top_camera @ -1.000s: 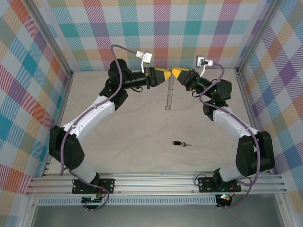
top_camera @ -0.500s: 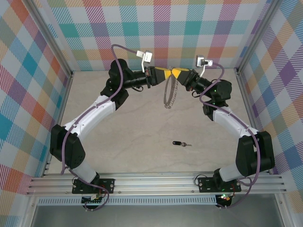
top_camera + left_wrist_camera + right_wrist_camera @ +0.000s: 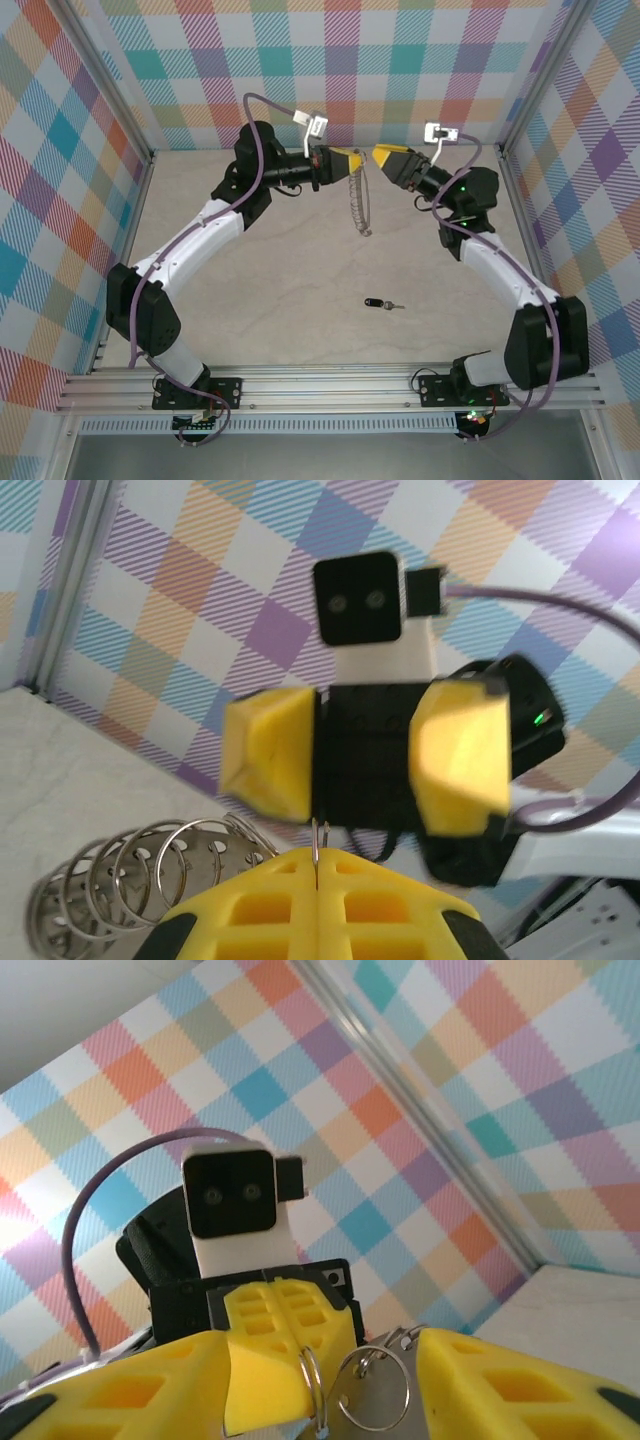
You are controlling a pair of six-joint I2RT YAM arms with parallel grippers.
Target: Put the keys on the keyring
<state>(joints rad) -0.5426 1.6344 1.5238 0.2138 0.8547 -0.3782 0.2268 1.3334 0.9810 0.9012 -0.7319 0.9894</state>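
Bright, even light, only soft shadows on the table (image 3: 300,320); right gripper (image 3: 365,765) looks motion-smeared from the left wrist, overhead's sharp.

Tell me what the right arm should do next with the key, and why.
Probably lower the right gripper toward the key lying on the table and line up to pinch its black head. The left gripper is shut on the keyring, which hangs below it, while the right jaws stand open and empty, so the key is the missing piece.
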